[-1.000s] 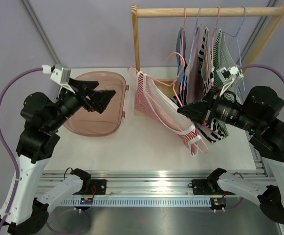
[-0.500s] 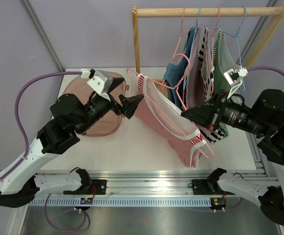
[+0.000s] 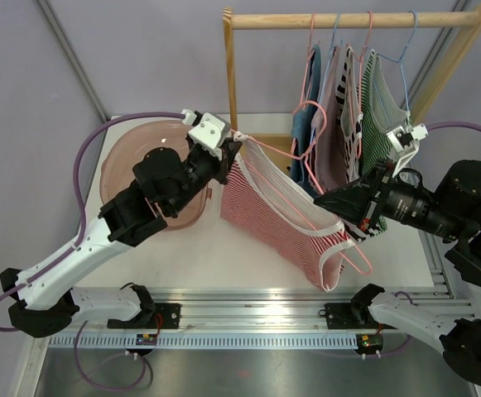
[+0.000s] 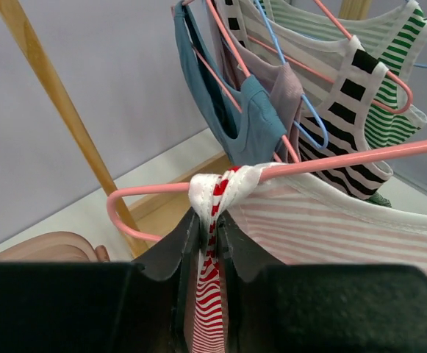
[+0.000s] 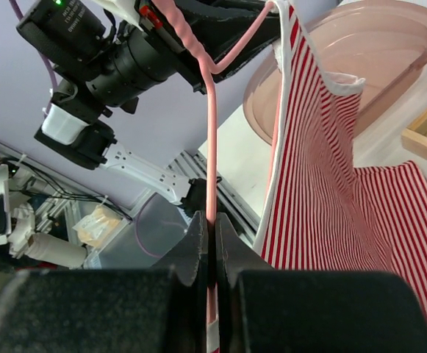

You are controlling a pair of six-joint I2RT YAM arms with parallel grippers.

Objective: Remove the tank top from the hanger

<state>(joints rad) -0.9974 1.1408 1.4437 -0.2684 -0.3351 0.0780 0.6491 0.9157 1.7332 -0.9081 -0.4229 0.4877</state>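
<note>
– two claws, both busy? and where does the tank top sit?
– yes, both. the tank top, red and white stripes, hangs on a pink hanger held tilted above the white desk. the hook is off the bar of the wooden rack. the hem droops toward the near edge; i cannot tell if it touches the desk.
– the left claw?
– the left claw is pinched narrow on the strap bunched at the hanger's upper end.
– the right?
– the right claw is clamped tight on the hanger's thin wire, below its twisted neck.
– what of the surface?
– pale and plain. a translucent pink tub lies at the far left, partly under the left arm. an aluminium rail runs along the near edge.
– the room?
– lilac-grey wall behind. the rack stands at the far right, carrying a blue top, a black and white top and a green striped top. the right wrist view shows clutter beyond the desk, too blurred to name.
</note>
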